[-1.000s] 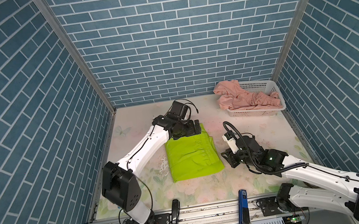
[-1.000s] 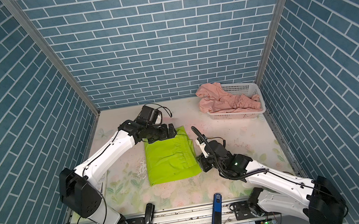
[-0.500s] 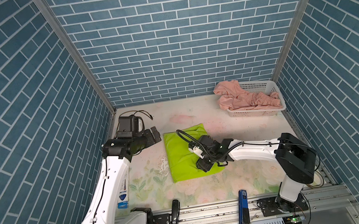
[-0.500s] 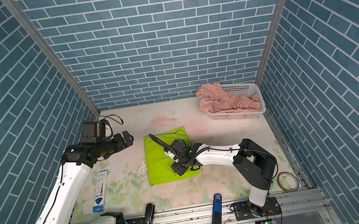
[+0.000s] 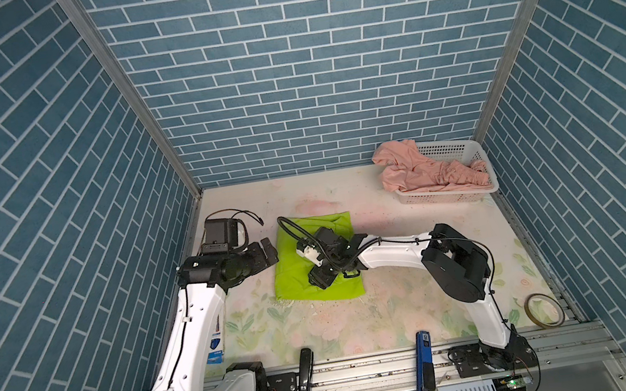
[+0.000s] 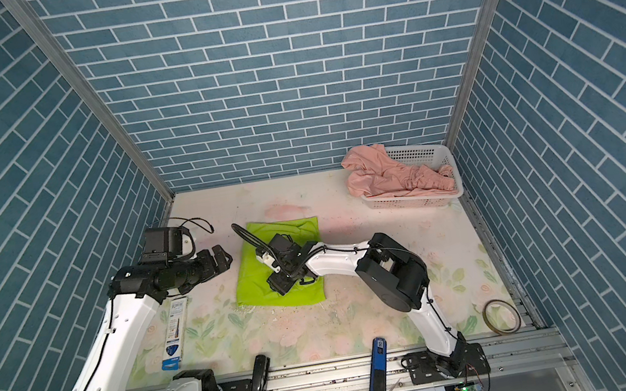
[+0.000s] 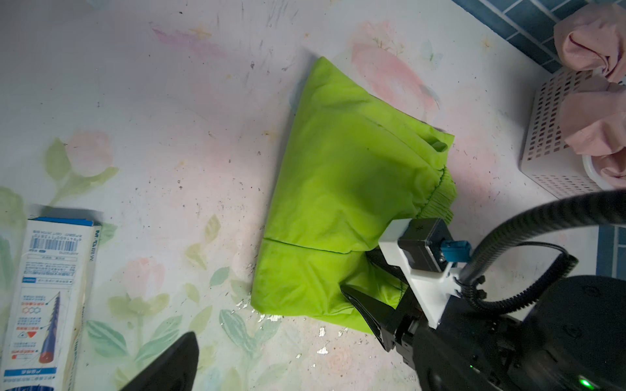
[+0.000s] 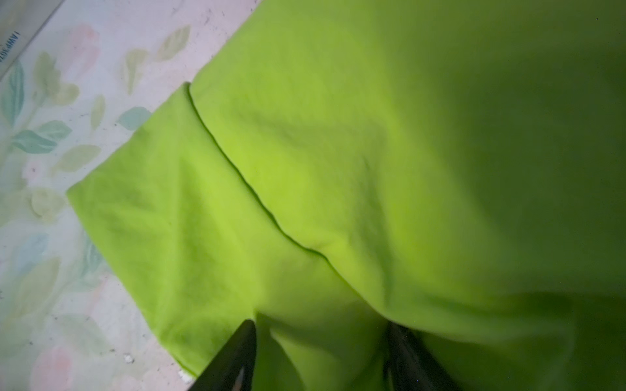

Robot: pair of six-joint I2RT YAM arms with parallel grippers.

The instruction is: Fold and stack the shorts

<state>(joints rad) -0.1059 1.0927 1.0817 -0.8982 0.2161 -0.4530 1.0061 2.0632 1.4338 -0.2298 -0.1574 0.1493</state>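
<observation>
Both splayed: left gripper empty, right gripper astride green shorts; floral tabletop, blue-brick walls.

Even overhead light, soft shadows, right wrist view blurred

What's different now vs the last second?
The left gripper moved away from the far edge of the green shorts and pulled back to their left, open. The right gripper moved from their right side onto them, jaws apart on the fabric. The pink shorts and basket stayed put.
</observation>
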